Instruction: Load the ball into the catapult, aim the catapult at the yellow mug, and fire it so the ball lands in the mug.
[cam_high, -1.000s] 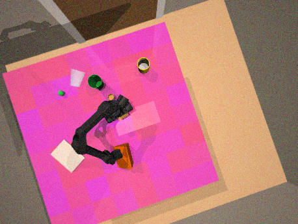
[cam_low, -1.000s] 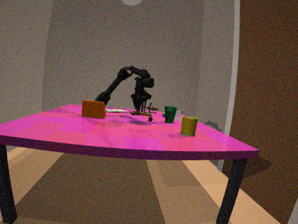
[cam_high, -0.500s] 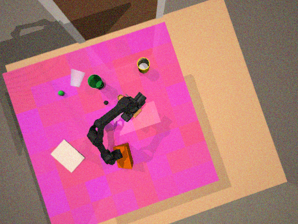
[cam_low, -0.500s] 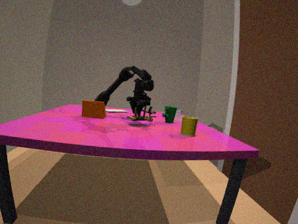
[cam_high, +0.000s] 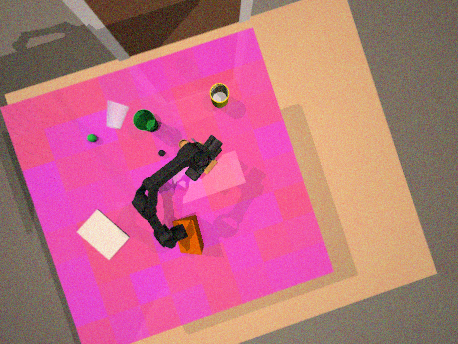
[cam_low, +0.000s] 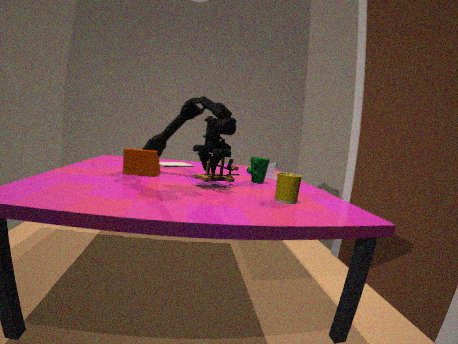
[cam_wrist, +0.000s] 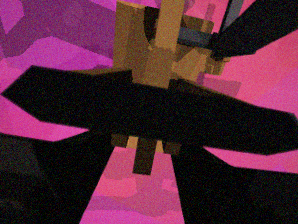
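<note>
Catapult (cam_high: 210, 167) (cam_low: 215, 178) (cam_wrist: 125, 37), mid-frame | clamped in gripper (cam_high: 202, 158) (cam_low: 215, 167) (cam_wrist: 146, 126), probably for aiming at yellow mug (cam_high: 220, 103) (cam_low: 288, 188), upper right from above | black ball (cam_high: 161, 153) apart, likely awaiting loading

Three viewpoints around one bench (cam_high: 280, 240) (cam_low: 200, 227)
Top looks steeply down from well above; exterior looks level across from beyond one edge; wrist peers closely past the tool (cam_wrist: 150, 112). Top and exterior share the yellow mug (cam_high: 219, 96) (cam_low: 288, 188).
</note>
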